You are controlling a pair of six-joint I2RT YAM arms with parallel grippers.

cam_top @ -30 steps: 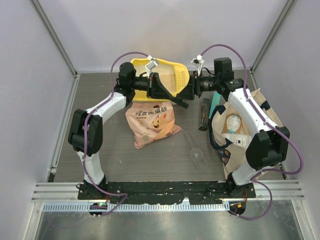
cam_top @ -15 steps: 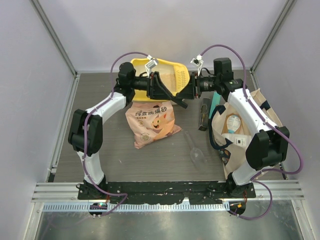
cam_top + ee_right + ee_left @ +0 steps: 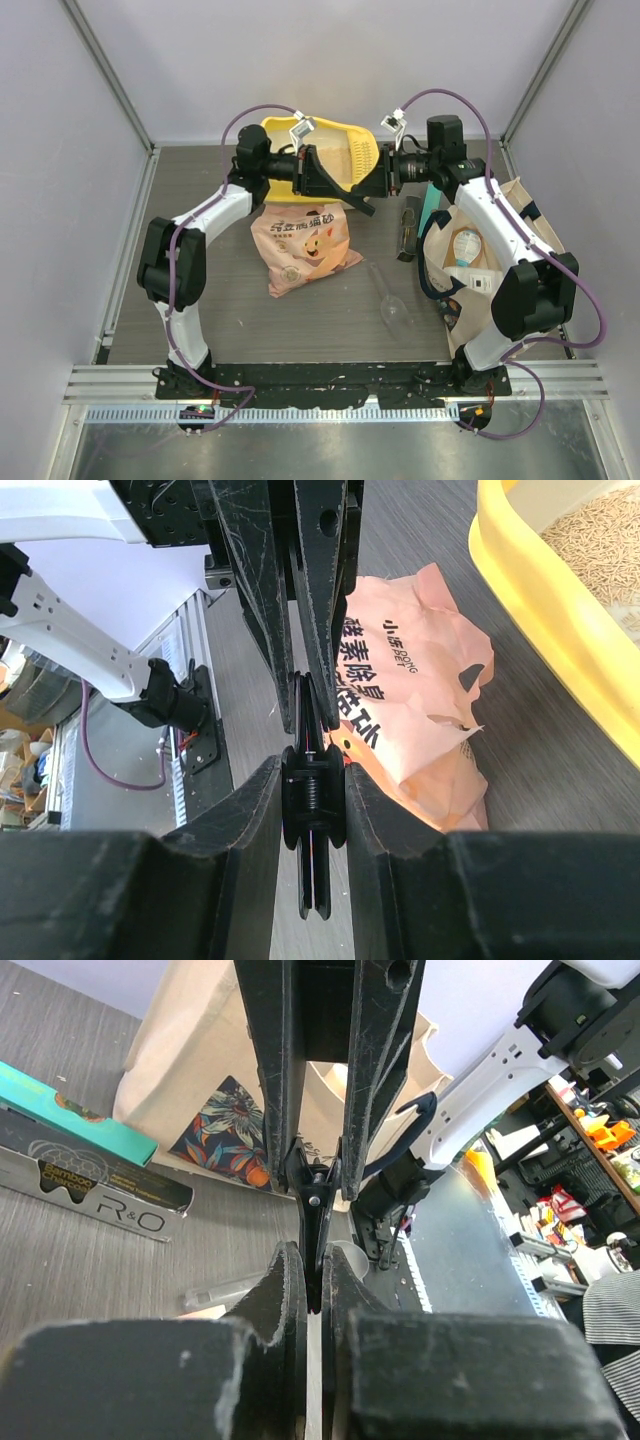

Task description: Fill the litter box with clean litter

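No visible change: left end effector (image 3: 312, 1265), right end effector (image 3: 313, 780) unmoved, both pinching black clip (image 3: 313, 870).

Two arms: left arm (image 3: 200, 225), right arm (image 3: 500, 215). One yellow litter box (image 3: 280, 125), one peach litter bag (image 3: 305, 245), one canvas tote (image 3: 190, 1050), one clear plastic scoop (image 3: 393, 308). Two long boxes too: teal box (image 3: 75, 1115), dark silver box (image 3: 90, 1185).

Litter bag (image 3: 303, 245) lies before the litter box (image 3: 285, 128), tote (image 3: 530, 205) to right.
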